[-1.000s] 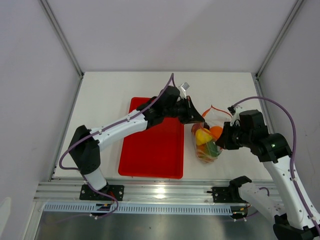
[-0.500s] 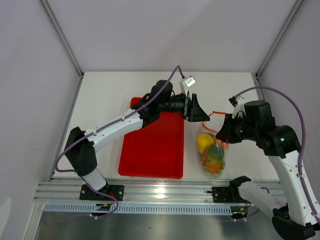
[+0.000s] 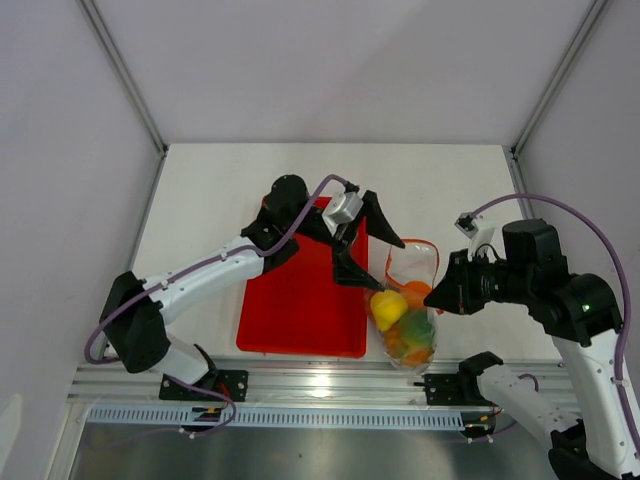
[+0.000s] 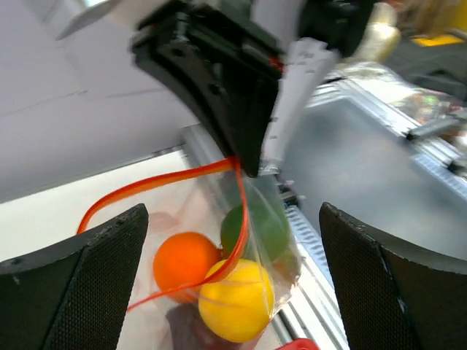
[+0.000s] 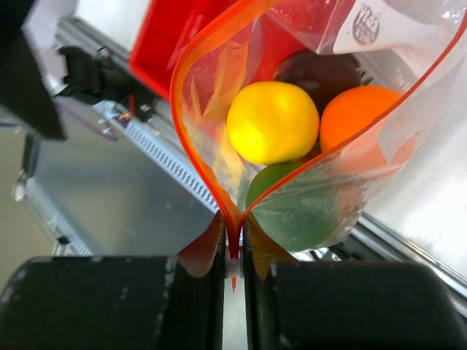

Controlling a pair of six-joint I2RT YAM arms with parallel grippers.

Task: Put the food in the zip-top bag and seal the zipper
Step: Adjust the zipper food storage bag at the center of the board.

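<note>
At 5 o'clock held up off the table [image 3: 210, 190], just right of the tray [image 3: 300, 300]: the bag [image 3: 415, 268] with the fruits [image 3: 388, 308] inside, its mouth gaping toward 12 o'clock. Right gripper [image 5: 233, 235]: clenched on one end of the zipper [image 4: 182, 174], where the two lips meet; from that pinch they spread apart into a loop. Left gripper [image 3: 382, 265]: released, fingers spread wide, empty, hovering at 9 o'clock of the mouth, over the tray's right edge. All fruits appear loaded, so sealing is judged to be the remaining step. Hazards: with one corner alone held, the loaded bag may slip from the pinch, or tip and spill; the yellow fruit [image 5: 272, 122] and orange [image 5: 357, 117] lie close to the mouth and may block the lips; a left pinch that catches one lip only, or lips out of line, would leave the zipper unmated.
</note>
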